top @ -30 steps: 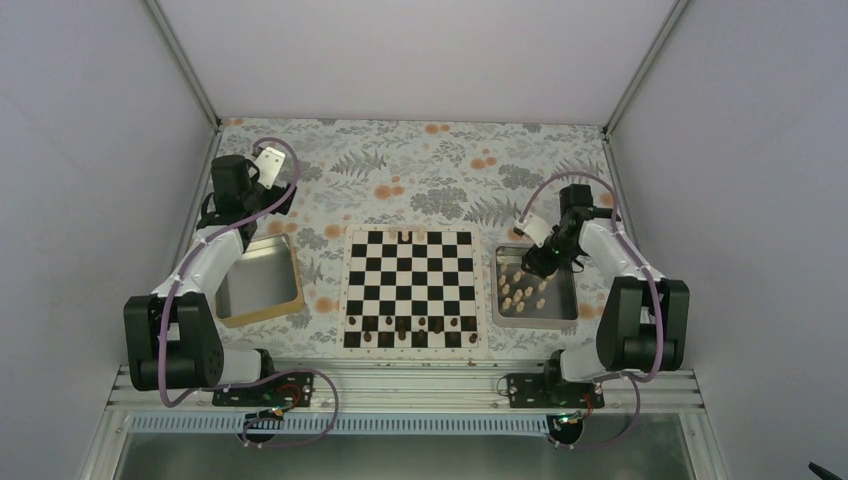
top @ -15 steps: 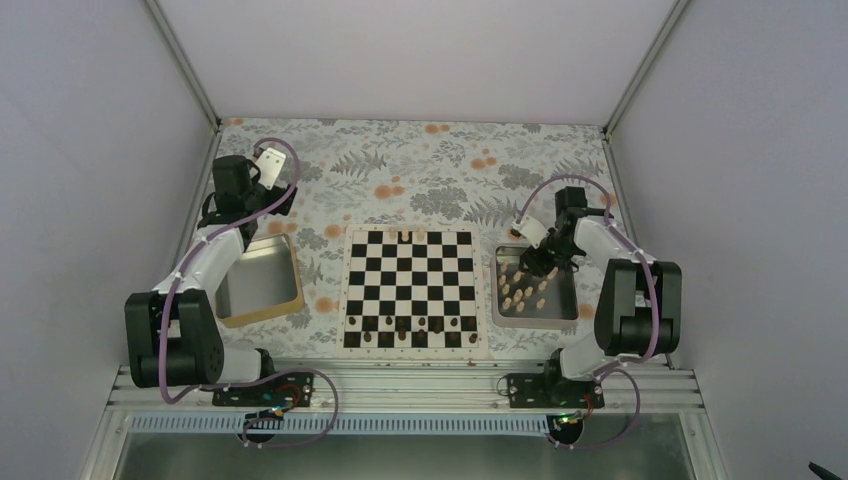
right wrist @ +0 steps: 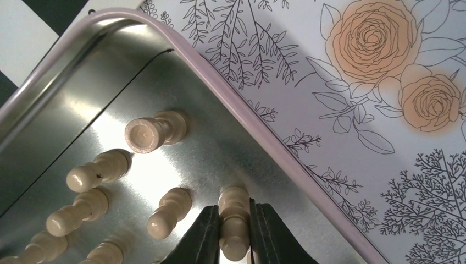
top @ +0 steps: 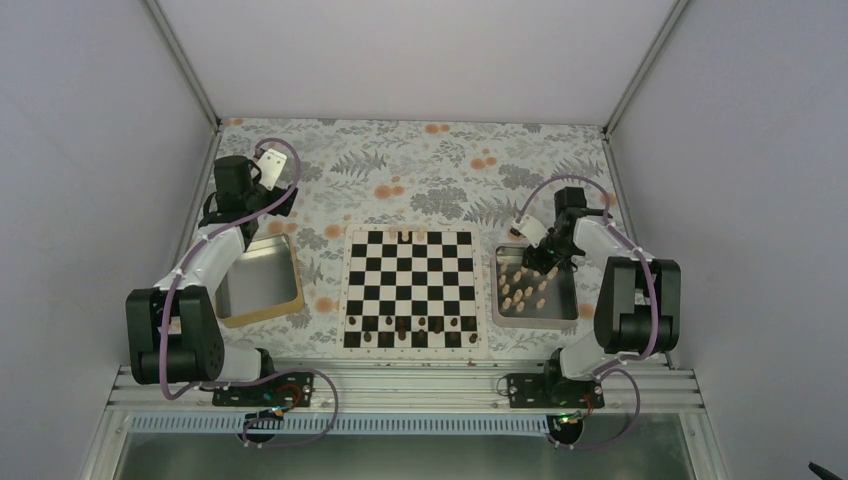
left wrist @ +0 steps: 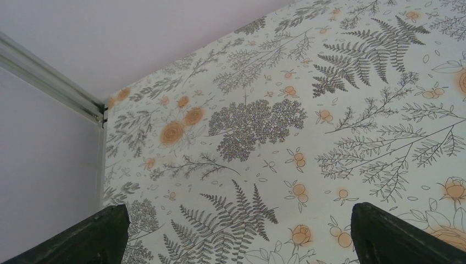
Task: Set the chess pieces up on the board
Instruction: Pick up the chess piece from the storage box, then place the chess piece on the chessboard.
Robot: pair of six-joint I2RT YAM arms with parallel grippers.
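The left arm [top: 205,262] and right arm [top: 612,243] have white links between bulky black joints, each trailed by a looping purple cable [top: 285,160]. The right pincer [right wrist: 235,242] has dark, near-black fingers [right wrist: 200,239].

The left hand [left wrist: 236,242] hangs over the worktop [left wrist: 340,126], which is printed with grey ferns and orange roses. Its two dark fingers [left wrist: 82,239] stand far apart at the bottom corners. A pale wall [left wrist: 137,33] and a metal rail [left wrist: 44,71] meet at the far corner.

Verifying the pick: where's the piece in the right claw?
Right wrist view: the pale piece is clamped in the right claw inside the steel tray, near its far rim, right of the board.
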